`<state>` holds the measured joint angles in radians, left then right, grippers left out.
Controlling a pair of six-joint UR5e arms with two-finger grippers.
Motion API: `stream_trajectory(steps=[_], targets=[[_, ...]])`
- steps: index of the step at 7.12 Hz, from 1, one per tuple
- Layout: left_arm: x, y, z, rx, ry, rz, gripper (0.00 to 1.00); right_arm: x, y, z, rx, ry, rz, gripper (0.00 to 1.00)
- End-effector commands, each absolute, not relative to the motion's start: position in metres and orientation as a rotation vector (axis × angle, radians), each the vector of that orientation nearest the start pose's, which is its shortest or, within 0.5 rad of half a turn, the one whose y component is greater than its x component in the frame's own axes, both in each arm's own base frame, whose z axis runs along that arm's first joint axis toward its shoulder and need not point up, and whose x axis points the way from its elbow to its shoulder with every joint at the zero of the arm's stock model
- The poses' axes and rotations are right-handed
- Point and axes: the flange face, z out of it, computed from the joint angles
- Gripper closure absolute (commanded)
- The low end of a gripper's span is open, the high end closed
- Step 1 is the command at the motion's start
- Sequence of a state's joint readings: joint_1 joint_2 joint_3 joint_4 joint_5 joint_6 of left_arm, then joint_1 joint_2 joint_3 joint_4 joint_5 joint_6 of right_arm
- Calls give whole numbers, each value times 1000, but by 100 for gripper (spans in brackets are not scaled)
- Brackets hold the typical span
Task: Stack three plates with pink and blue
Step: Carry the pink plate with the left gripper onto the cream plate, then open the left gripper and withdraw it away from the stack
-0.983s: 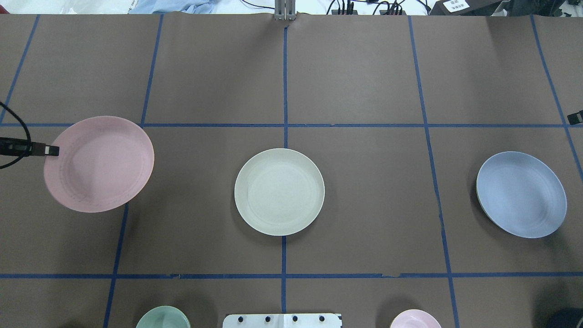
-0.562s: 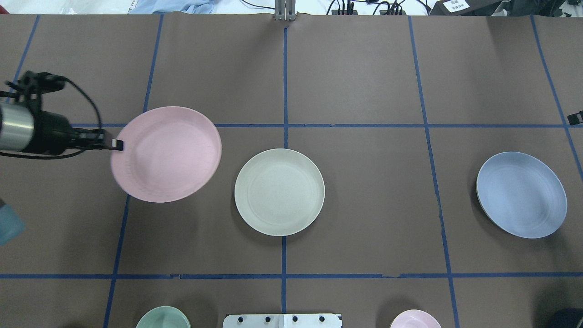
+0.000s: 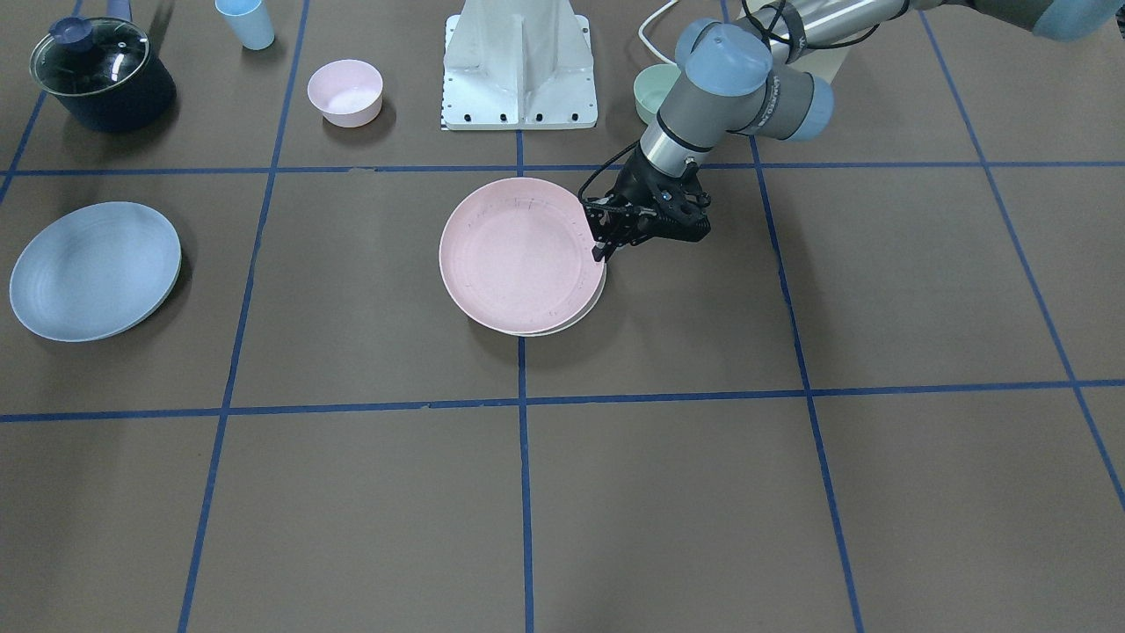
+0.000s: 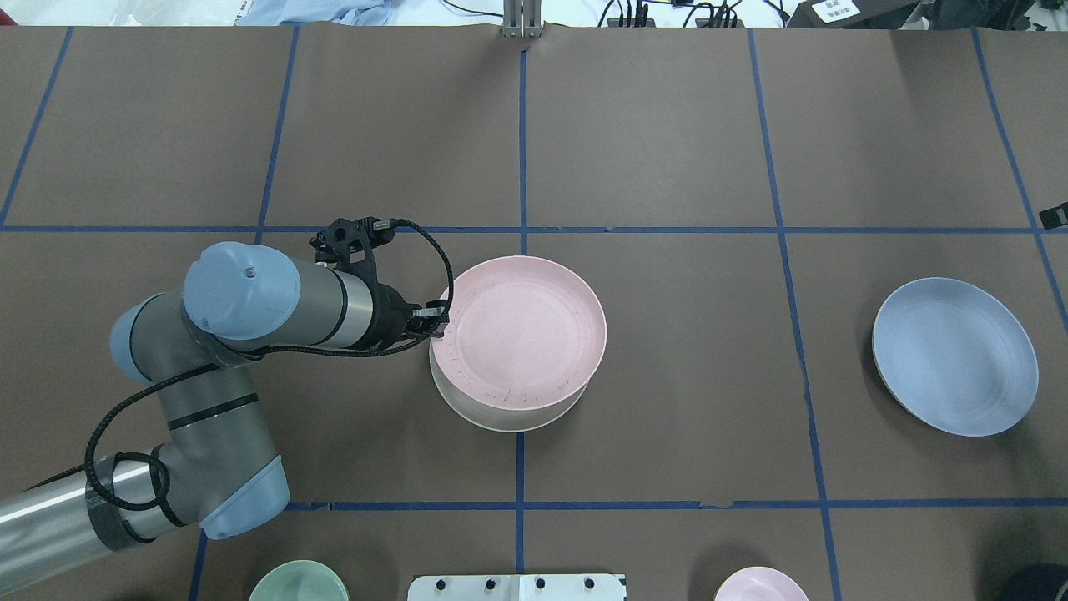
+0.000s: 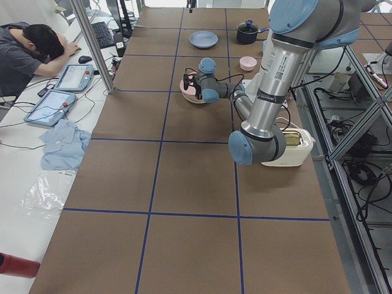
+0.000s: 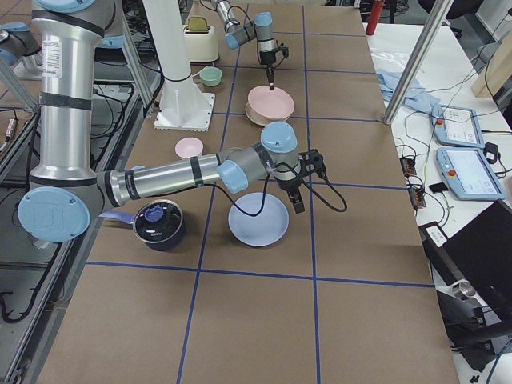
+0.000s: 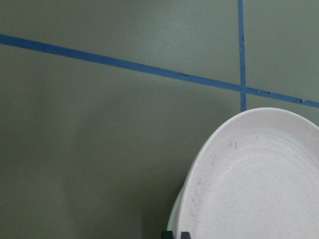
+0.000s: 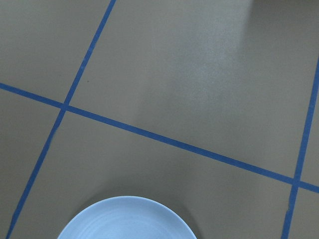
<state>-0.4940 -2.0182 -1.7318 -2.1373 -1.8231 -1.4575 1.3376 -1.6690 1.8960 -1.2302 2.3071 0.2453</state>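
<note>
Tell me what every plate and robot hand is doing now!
pink plate: gripped at its rim, over the cream plate, off-centre.
cream plate: flat on the table, mostly covered.
blue plate: flat on the table, alone.
left gripper: shut on the pink plate's rim.
right gripper: by the blue plate; open or shut unclear.
pot: lid on.

even, diffuse overhead light keeps the brown tabletop [image 4: 667, 125] moderately bright, with no hard shadows. the pink plate [image 4: 526, 325] and the blue plate [image 4: 955, 355] cast only soft, narrow dark fringes beside their rims. a broader dim patch lies at the tabletop's corner on the robot's own edge, at its right. beyond the far edge the background is blown out white. the left wrist view is dim, greenish and slightly soft; the right wrist view is brighter, with a pale sheen on the tabletop. the fixed views are sharp.
</note>
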Motion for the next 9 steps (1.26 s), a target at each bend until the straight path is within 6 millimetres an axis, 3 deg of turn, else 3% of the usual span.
stream_trajectory(steps=[1, 3, 4, 5, 6, 7, 9], targets=[[511, -393, 267, 141, 1178, -184, 1, -43, -467, 507, 355, -824, -197, 0], [497, -395, 262, 169, 1186, -156, 0, -43, -467, 507, 353, -824, -195, 0], [466, -405, 258, 223, 1136, -77, 0, -46, -467, 508, 328, -832, -155, 0], [415, -420, 248, 265, 1076, 22, 0, -59, -465, 506, 298, -848, -121, 0], [359, -435, 261, 322, 1012, 111, 0, -66, -457, 512, 307, -848, -97, 0], [302, -459, 291, 384, 950, 208, 0, -79, -439, 522, 331, -851, -47, 0], [176, -496, 376, 497, 783, 392, 0, -116, -398, 552, 336, -831, -9, 0]])
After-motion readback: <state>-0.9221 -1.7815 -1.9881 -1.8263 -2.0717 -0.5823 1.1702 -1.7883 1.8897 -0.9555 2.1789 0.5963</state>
